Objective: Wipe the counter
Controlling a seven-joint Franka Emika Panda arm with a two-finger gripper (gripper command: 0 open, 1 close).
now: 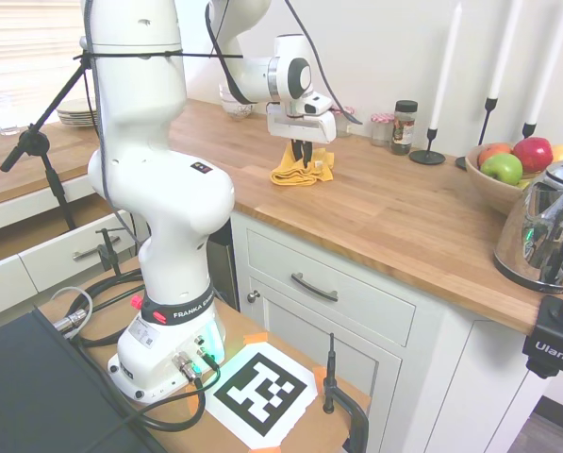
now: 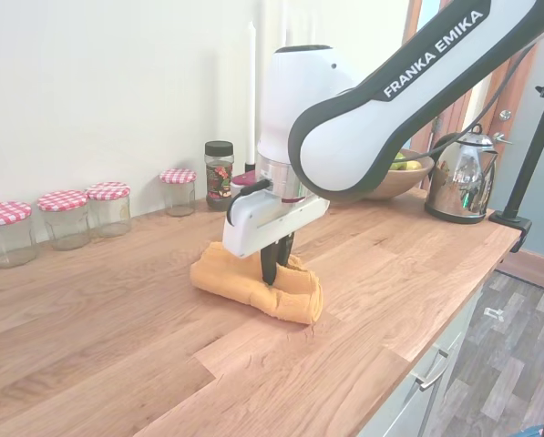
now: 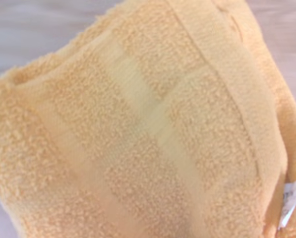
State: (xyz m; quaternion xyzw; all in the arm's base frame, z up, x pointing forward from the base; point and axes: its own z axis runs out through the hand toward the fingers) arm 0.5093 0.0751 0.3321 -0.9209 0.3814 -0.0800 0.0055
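Your arm reaches over the long wooden counter (image 1: 394, 212), its jaws (image 2: 275, 269) pointing straight down into a folded yellow towel (image 2: 253, 287). The two dark fingers (image 2: 269, 264) stand close together, pressed into the top of the towel; you cannot tell whether they pinch a fold of cloth or merely rest on it. The towel lies flat on the counter, bunched slightly around the fingers. In the wrist view the towel (image 3: 138, 134) fills nearly the whole picture, with a small white label (image 3: 289, 198) at one edge.

Behind the towel, against the wall, stands a dark-lidded spice jar (image 2: 220, 175), flanked by a row of glass jars with red checked lids (image 2: 66, 218). Further along the counter from the towel sit a fruit bowl (image 1: 493, 184) with apples, a shiny kettle (image 1: 545, 226) and black candlesticks with white candles (image 1: 441, 94). White cabinets (image 1: 338, 330) with a metal-handled drawer (image 1: 314, 288) run below the counter.
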